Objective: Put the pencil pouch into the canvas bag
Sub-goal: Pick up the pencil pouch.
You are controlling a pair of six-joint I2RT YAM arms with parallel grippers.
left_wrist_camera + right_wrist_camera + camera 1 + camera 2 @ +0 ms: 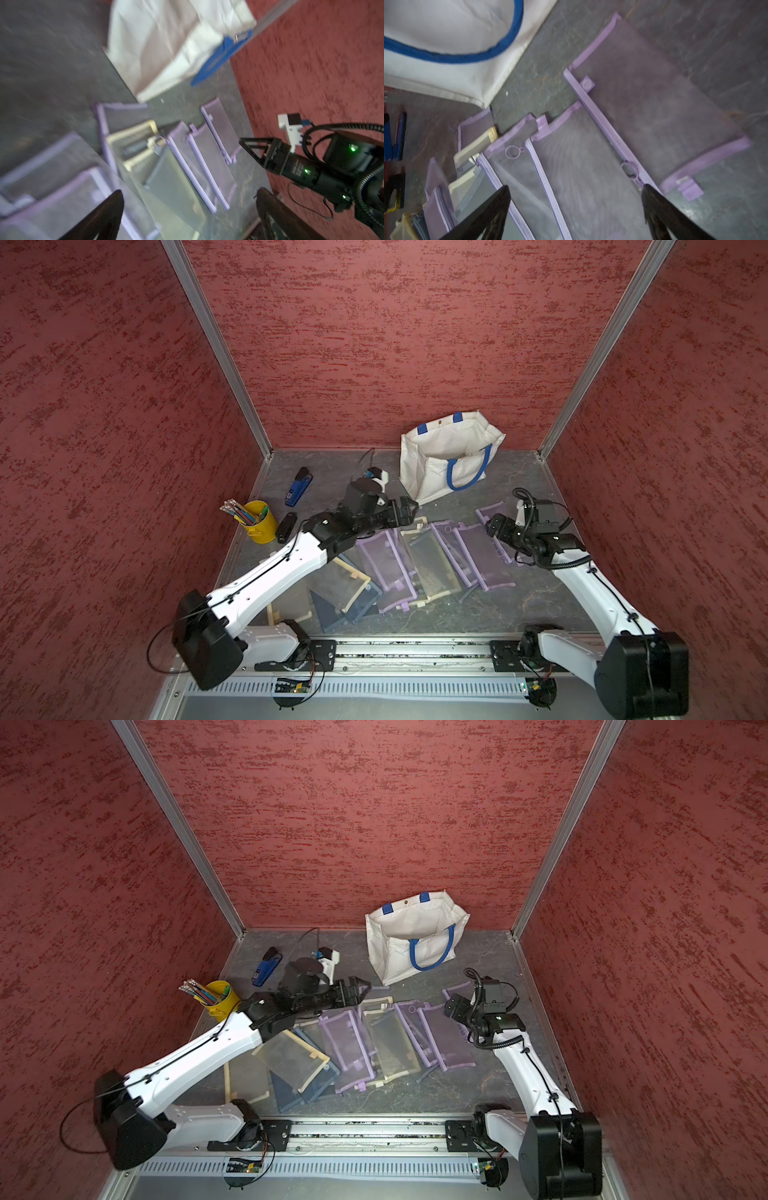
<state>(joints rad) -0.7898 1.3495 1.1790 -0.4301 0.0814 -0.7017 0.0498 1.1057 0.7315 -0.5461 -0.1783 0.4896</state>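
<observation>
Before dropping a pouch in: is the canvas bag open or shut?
Open: the canvas bag stands upright, mouth gaping, inner wall visible.

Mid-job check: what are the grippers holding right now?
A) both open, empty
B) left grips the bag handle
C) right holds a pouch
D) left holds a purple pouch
A: in the wrist views the left gripper and right gripper show spread jaws with nothing between them, above the pouches.

Yellow pencil bucket stands just beside black stapler, near blue stapler.
</observation>
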